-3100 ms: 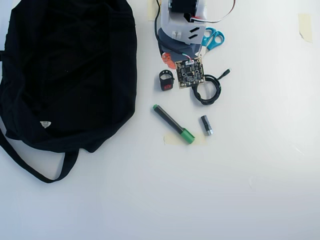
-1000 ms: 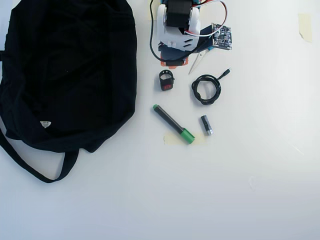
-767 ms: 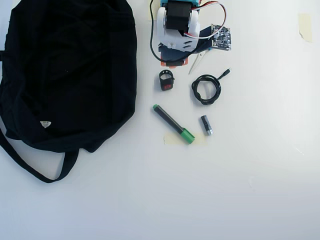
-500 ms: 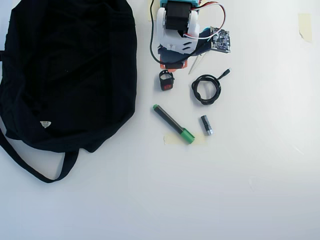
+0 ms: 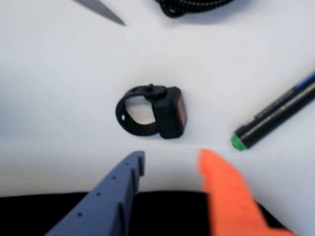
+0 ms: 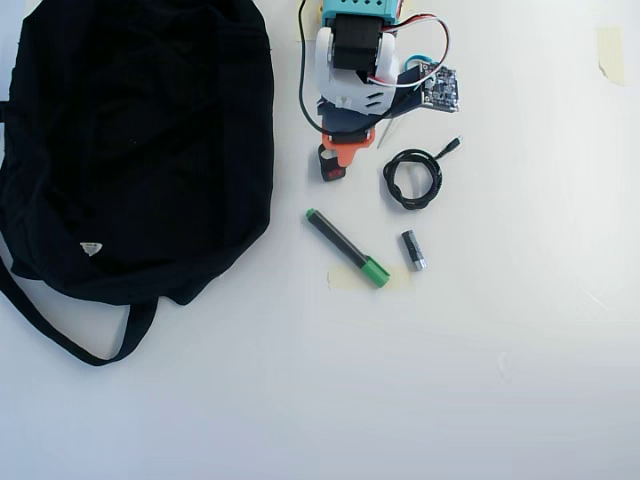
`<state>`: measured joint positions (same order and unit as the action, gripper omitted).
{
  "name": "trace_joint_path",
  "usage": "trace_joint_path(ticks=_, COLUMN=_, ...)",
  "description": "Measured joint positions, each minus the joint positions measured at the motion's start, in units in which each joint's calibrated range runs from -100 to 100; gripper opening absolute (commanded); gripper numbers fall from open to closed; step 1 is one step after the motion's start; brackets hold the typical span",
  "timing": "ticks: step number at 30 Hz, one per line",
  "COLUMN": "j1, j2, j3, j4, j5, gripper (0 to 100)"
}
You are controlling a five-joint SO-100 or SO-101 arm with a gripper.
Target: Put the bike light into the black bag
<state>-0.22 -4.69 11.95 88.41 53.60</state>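
Nearest the wrist camera, the gripper (image 5: 170,162) is reaching in from the bottom edge, its blue-grey finger on the left and its orange finger on the right, spread apart with bare table showing between the tips and nothing held. The bike light (image 5: 162,115) is lying on the white table (image 5: 59,88) just beyond those tips, roughly centred on the gap and apart from both fingers. Its black block is sitting to the right with the red lens facing right, and its loop strap is curling off to the left.

The wrist view is also catching one end of a black marker (image 5: 275,115) with a green tip at the right, and part of a coiled black cable (image 5: 192,6) at the top edge.

The overhead view is showing what the wrist camera is mostly missing: the black bag (image 6: 140,140), filling the upper left, with its long strap trailing below and a small white triangular tag near its lower edge. There the bike light (image 6: 331,168) is lying just right of the bag, partly under the gripper (image 6: 345,155). That view is also showing the whole marker (image 6: 346,247), the cable (image 6: 413,180), and a small grey-black cylinder (image 6: 413,250) beside the marker.
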Motion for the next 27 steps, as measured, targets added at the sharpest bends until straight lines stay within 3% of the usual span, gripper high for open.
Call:
trace_joint_path(ticks=13, j1=-0.81, j2=0.00, j3=6.13, j4=-5.93, j5=-0.05, gripper=30)
trace_joint_path(ticks=27, j1=-0.88, j2=0.00, j3=12.34, j4=-12.88, j5=-0.05, gripper=30)
